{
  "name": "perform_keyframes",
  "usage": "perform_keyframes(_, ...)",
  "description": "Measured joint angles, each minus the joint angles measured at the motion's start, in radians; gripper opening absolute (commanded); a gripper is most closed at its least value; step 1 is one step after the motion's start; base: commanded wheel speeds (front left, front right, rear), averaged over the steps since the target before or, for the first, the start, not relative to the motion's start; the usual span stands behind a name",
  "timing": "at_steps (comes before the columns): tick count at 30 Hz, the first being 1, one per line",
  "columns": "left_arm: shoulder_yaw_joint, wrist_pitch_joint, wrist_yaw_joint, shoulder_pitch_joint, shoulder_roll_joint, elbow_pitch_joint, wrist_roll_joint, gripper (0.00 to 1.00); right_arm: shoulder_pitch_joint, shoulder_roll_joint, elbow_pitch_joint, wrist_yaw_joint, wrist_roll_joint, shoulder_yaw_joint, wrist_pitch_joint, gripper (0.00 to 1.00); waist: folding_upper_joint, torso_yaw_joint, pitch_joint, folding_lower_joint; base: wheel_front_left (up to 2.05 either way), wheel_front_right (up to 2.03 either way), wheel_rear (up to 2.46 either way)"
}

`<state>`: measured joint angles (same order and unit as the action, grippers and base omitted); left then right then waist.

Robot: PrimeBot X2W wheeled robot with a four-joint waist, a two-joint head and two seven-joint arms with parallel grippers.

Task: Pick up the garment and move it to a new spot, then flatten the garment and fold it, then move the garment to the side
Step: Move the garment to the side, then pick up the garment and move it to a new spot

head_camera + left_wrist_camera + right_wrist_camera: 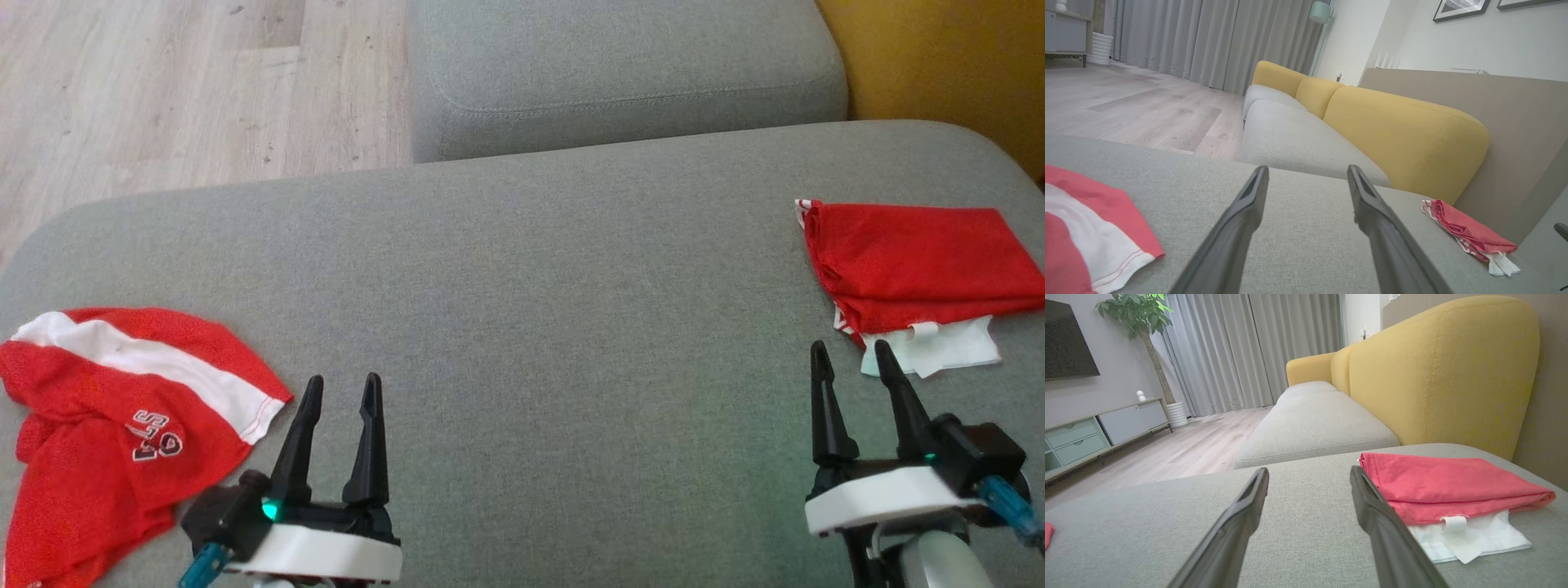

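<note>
Grey sofa cushion (531,286) carries everything, its near edge at the robot. Left tool (344,380) sits low at near left, fingers spread wide with nothing between them, over bare fabric. Right tool (850,347) at near right is also spread wide and empty.

Crumpled red garment (106,392) lies just beside the left tool, on its left, at the cushion's left edge. It is mesh with a white stripe (147,359) across and lettering (159,437) facing up; the tool is not touching it.

Folded red garment (914,261) lies just beyond the right tool at the cushion's far right, a neat rectangle. White layer (939,347) with a tag sticks out from under its near edge. One right fingertip is close to that white edge; contact unclear.

Beyond: second grey cushion (620,73), wood floor (163,98) to its left, yellow backrest (1437,375) on the right. Far back: grey curtains (1241,347), potted plant (1139,314), low cabinet (1098,428), dark TV (1065,339) on the wall.
</note>
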<state>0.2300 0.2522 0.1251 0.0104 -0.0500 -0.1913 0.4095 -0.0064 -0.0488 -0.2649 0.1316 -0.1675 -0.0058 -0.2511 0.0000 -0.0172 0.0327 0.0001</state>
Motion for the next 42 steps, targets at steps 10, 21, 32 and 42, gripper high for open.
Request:
perform_keyframes(10,-0.041,0.000,-0.010,0.000,0.000,-0.001,-0.057,1.00,-0.001,0.001,0.015,0.000,-0.009,0.010,0.000,1.00,0.0000,0.004,-0.003,0.0000,0.00,0.00,0.00)
perform_keyframes(21,-0.055,0.000,-0.056,0.000,0.000,-0.016,-0.101,1.00,-0.001,0.001,0.013,0.000,-0.019,0.012,0.000,1.00,0.0000,0.006,-0.004,0.0000,0.00,0.00,0.00)
perform_keyframes(32,-0.077,0.000,-0.074,-0.002,0.000,-0.030,-0.101,1.00,0.000,0.001,0.000,0.000,-0.023,0.046,0.000,1.00,0.0000,0.089,-0.002,0.0000,0.00,0.00,0.00)
perform_keyframes(42,-0.128,0.000,-0.063,-0.002,0.000,-0.033,-0.112,1.00,0.002,0.002,-0.019,0.000,-0.065,0.105,0.000,1.00,0.0000,0.252,0.011,0.0000,0.00,0.00,0.00)
